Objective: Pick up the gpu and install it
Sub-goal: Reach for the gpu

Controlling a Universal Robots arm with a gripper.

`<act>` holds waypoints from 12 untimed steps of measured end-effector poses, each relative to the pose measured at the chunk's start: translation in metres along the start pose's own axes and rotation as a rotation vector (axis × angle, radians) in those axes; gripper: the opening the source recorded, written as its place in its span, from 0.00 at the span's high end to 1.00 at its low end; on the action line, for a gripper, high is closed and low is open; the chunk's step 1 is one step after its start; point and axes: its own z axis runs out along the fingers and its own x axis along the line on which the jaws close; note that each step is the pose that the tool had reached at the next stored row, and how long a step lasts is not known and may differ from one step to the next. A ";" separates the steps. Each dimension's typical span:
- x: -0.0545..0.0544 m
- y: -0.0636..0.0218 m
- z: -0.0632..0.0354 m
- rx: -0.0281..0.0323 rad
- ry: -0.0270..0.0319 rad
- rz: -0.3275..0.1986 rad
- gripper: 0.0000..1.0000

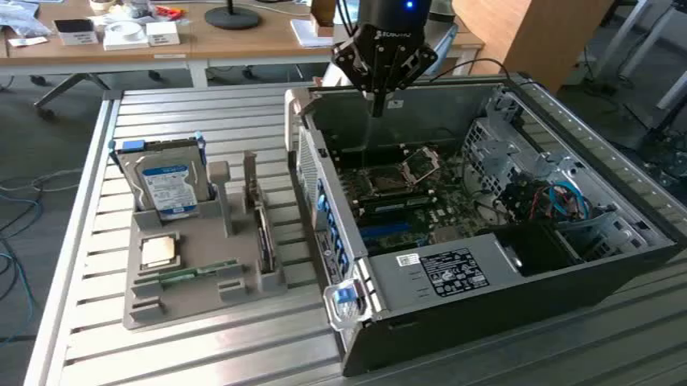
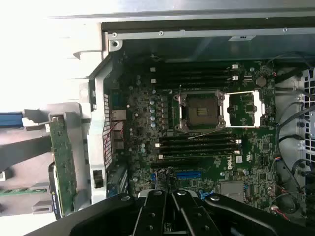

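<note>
— Where does the gpu (image 1: 264, 240), the thin green circuit card, sit?
— It stands on edge in the grey plastic holder (image 1: 150, 310) on the slatted metal table (image 1: 193, 104), beside the open black computer case (image 1: 516, 297) (outside it, not installed).
— And the black gripper (image 1: 377, 108)?
— Its fingers are pressed together, holding nothing, and it hangs above the green motherboard (image 2: 147, 113) inside the case.

Open case (image 1: 601, 265) sits on desk (image 1: 193, 338), toward the edge at the exterior view's right. Rack (image 1: 183, 301) beside it, toward the opposite edge. In rack: hard drive (image 1: 172, 185) upright at far end, gpu (image 1: 264, 240) on edge nearest case. Tool (image 1: 378, 104) above case's motherboard.
</note>
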 end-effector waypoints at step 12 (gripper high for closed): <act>0.004 -0.0003 -0.0001 0.0000 0.0000 0.000 0.89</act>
